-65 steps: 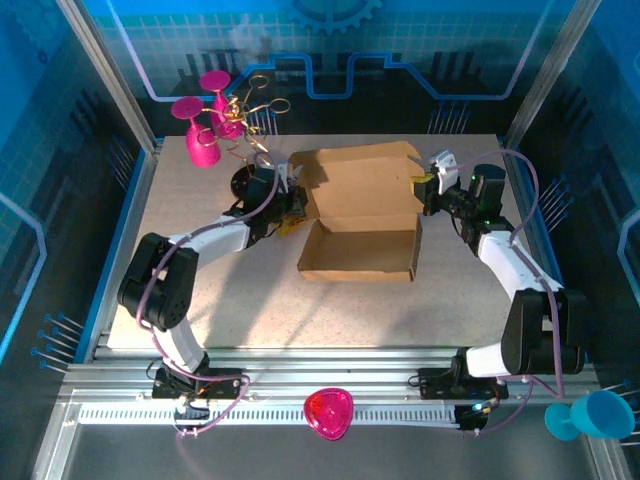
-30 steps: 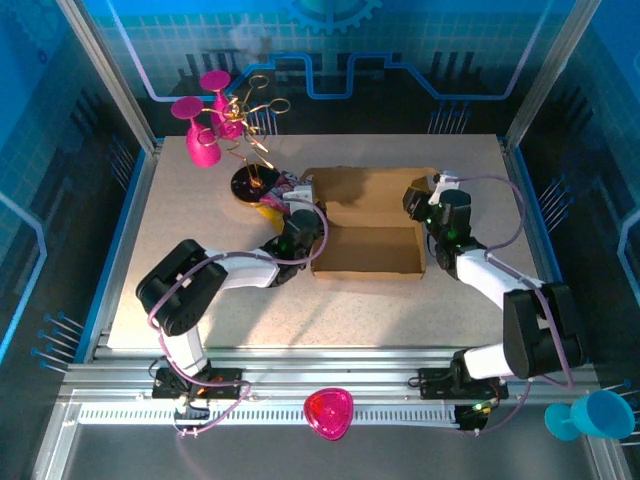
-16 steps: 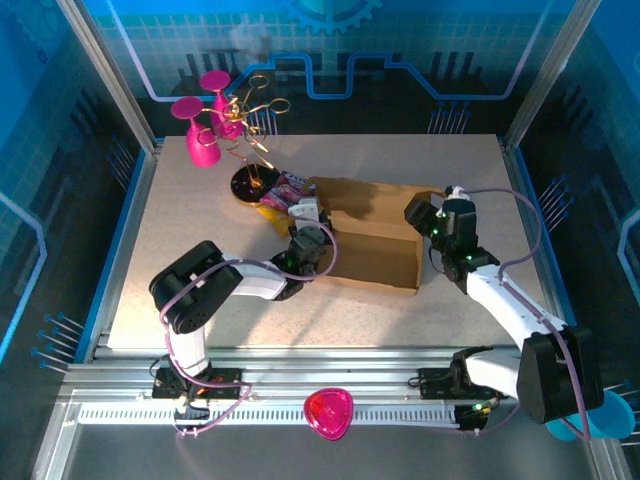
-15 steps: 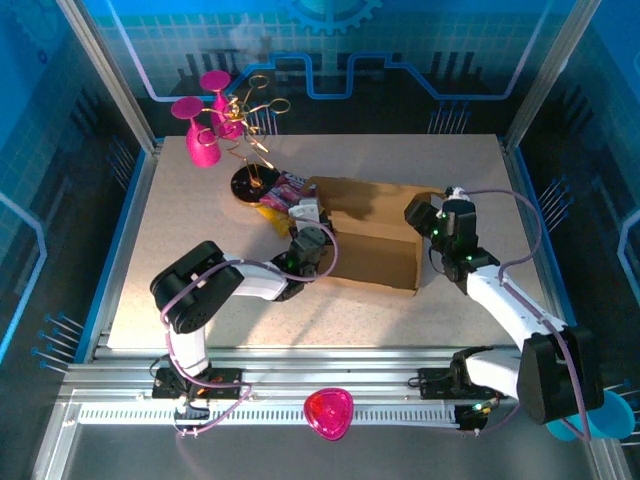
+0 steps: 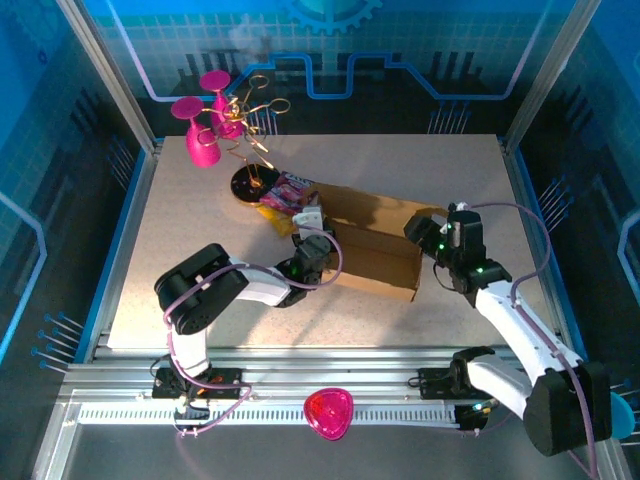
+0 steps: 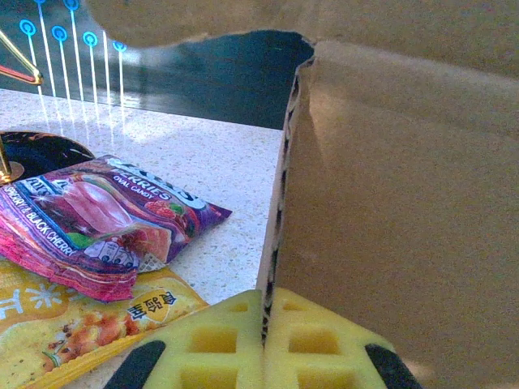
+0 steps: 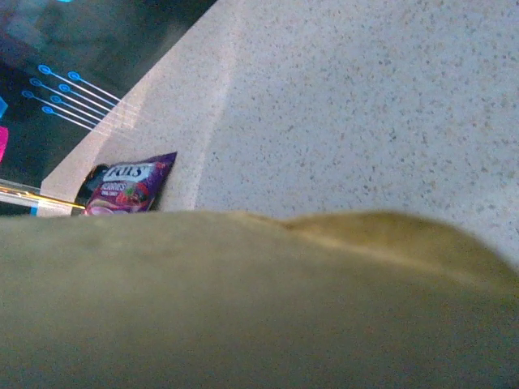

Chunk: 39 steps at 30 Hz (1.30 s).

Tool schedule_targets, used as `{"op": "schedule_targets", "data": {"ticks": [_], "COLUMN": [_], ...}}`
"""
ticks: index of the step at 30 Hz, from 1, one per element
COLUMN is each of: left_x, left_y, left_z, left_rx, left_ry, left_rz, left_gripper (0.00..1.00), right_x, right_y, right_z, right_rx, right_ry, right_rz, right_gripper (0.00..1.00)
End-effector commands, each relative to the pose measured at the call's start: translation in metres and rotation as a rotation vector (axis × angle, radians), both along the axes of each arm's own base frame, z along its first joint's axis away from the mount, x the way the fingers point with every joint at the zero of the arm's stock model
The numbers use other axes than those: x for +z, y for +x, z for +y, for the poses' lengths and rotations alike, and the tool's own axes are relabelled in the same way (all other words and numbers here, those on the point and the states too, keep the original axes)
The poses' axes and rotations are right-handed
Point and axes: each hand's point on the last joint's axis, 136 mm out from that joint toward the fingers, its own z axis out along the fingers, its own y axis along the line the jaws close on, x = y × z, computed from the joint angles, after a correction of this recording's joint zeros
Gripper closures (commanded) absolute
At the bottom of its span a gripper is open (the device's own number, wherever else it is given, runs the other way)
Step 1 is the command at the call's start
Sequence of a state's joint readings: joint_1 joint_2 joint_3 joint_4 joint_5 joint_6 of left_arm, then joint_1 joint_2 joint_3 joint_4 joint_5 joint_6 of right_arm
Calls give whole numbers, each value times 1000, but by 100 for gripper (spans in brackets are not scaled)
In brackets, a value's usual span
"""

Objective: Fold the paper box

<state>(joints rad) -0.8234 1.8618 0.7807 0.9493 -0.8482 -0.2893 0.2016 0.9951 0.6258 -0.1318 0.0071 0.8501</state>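
Observation:
The paper box (image 5: 375, 262) is brown corrugated cardboard lying mid-table, with its lid panel raised behind the open tray. My left gripper (image 5: 313, 238) is at the box's left end. In the left wrist view its yellow pads (image 6: 219, 340) are pressed together on the edge of an upright cardboard wall (image 6: 389, 203). My right gripper (image 5: 428, 232) is at the box's right end, against the lid's corner. In the right wrist view, blurred cardboard (image 7: 243, 308) covers the lower half and hides the fingers.
A purple snack packet (image 5: 290, 190) and a yellow one (image 6: 73, 324) lie just left of the box, close to my left gripper. Behind them stand a black disc with a gold wire stand (image 5: 250, 183) and pink goblets (image 5: 200, 130). Bare tabletop (image 5: 200, 230) lies to the left.
The lid has swung up from leaning back to more upright. The box and both grippers have shifted toward the front, and the right arm has swung further right.

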Motion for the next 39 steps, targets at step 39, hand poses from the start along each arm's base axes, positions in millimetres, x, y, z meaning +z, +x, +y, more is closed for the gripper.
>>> {"op": "schedule_targets", "data": {"ticks": [39], "left_x": [-25], "left_y": [-8], "left_z": [5], "left_rx": [63], "left_ry": [73], "left_rz": [45], "left_gripper": [100], "right_x": [111], "right_y": [2], "right_z": [55], "right_rx": [-481], "right_ry": [575], "right_rz": [222], "right_gripper": [37]}}
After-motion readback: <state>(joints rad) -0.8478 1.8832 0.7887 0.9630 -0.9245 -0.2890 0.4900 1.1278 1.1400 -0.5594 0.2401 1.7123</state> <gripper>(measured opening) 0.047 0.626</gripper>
